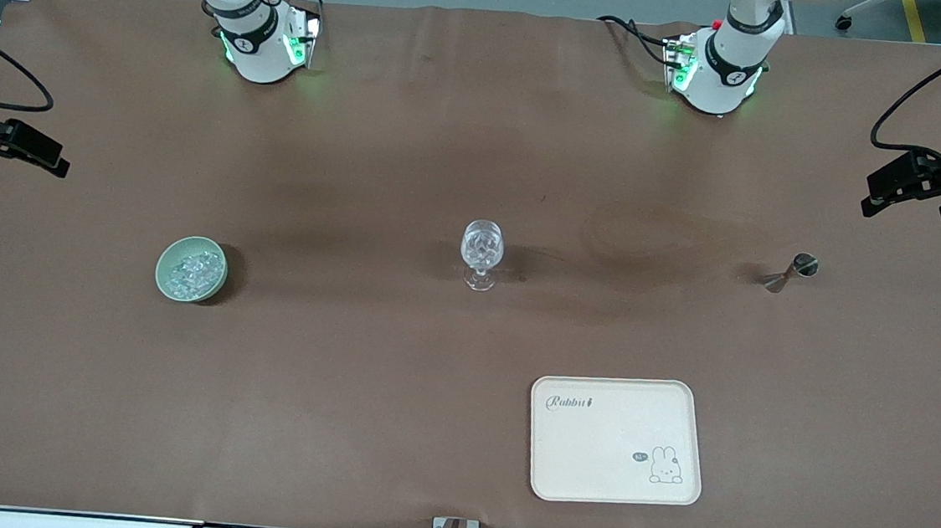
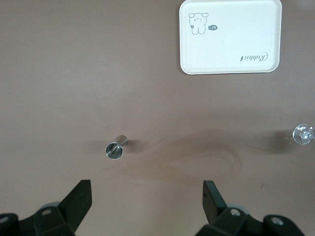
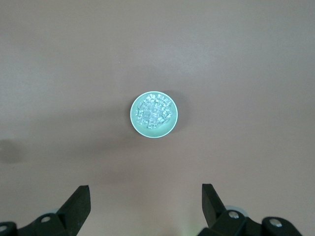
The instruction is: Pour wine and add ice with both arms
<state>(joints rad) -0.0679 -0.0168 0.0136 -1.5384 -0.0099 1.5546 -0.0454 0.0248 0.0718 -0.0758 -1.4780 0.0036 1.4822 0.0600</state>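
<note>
A small silver jigger point(image 1: 791, 272) stands on the brown table toward the left arm's end; no liquid shows in it. My left gripper point(image 2: 147, 189) hangs high over the table beside the jigger point(image 2: 114, 149), open and empty. A pale green bowl point(image 1: 170, 281) holding several clear ice chunks point(image 1: 195, 270) sits toward the right arm's end. My right gripper point(image 3: 146, 191) hangs high over the table beside the bowl point(image 3: 138, 123), open and empty. A clear faceted stemmed glass point(image 1: 482, 250) stands upright mid-table between the bowl and the jigger.
A cream tray point(image 1: 616, 440) with a rabbit drawing lies nearer the front camera than the glass and the jigger. It also shows in the left wrist view point(image 2: 231, 37). A faint ring-shaped stain point(image 1: 649, 236) marks the table between the glass and the jigger.
</note>
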